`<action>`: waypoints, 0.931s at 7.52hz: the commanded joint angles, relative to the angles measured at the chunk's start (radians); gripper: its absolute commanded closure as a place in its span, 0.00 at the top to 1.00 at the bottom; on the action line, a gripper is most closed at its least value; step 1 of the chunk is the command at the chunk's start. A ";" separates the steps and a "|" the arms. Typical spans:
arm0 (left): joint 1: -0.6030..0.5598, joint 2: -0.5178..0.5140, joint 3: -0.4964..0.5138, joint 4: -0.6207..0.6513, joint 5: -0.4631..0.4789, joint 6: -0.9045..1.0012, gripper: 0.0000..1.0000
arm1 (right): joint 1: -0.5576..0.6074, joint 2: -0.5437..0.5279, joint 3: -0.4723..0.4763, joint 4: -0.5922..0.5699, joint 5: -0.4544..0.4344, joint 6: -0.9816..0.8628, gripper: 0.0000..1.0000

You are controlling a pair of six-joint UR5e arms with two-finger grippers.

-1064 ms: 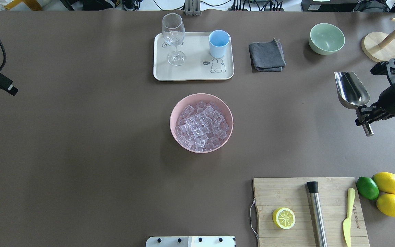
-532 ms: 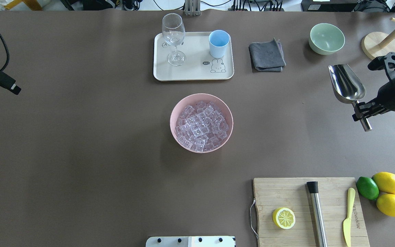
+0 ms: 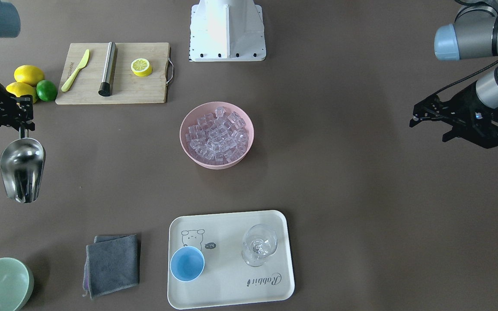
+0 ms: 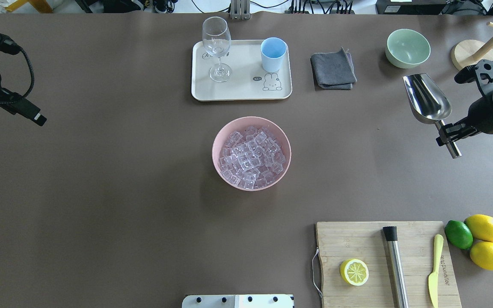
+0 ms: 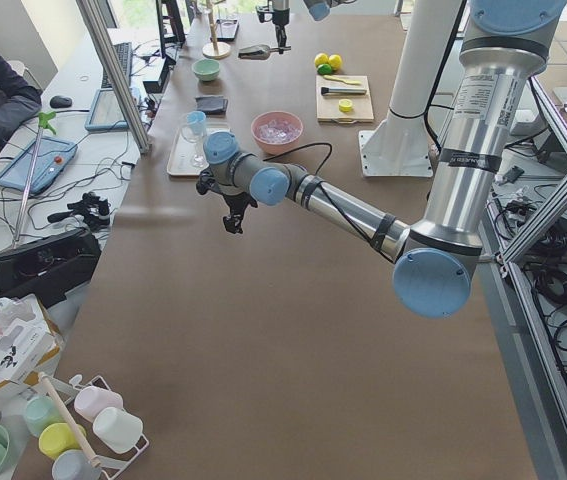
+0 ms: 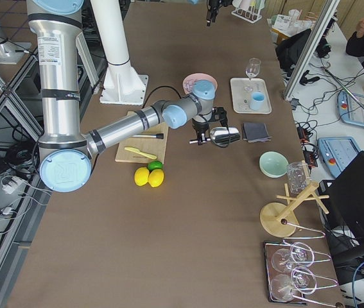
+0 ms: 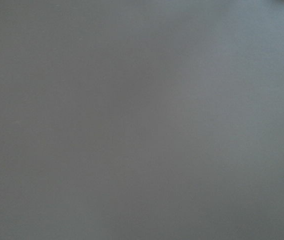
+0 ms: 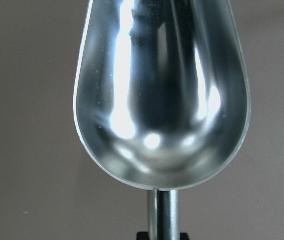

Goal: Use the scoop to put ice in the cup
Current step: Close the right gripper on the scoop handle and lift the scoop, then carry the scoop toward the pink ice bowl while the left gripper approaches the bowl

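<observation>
Right hand [image 4: 445,137] grips the scoop [image 4: 427,98] by its handle, trough facing up, wrist pointing almost straight down

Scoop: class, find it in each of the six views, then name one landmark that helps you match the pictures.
Front-facing: scoop at the left edge, mid-height.
Overhead: scoop on the right side, upper part.
Exterior left: scoop tiny, top centre.
Exterior right: scoop near the centre, at the near arm's tip.
Left wrist: not in it.
Right wrist: scoop fills the picture.
Landmark: pink bowl, mid-table in all four exterior views.
</observation>
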 commanded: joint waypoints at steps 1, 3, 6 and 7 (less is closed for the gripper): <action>0.084 -0.053 -0.009 -0.039 0.021 0.000 0.98 | 0.000 0.002 0.004 0.000 -0.001 -0.030 0.00; 0.140 -0.062 0.000 -0.132 0.023 0.002 0.98 | 0.002 -0.007 0.066 -0.001 -0.001 -0.078 0.00; 0.185 -0.111 -0.005 -0.236 0.030 0.003 0.98 | -0.002 -0.051 0.184 -0.011 -0.027 -0.293 0.00; 0.211 -0.129 -0.005 -0.288 0.030 0.003 0.98 | -0.003 -0.050 0.186 -0.030 -0.039 -0.419 0.00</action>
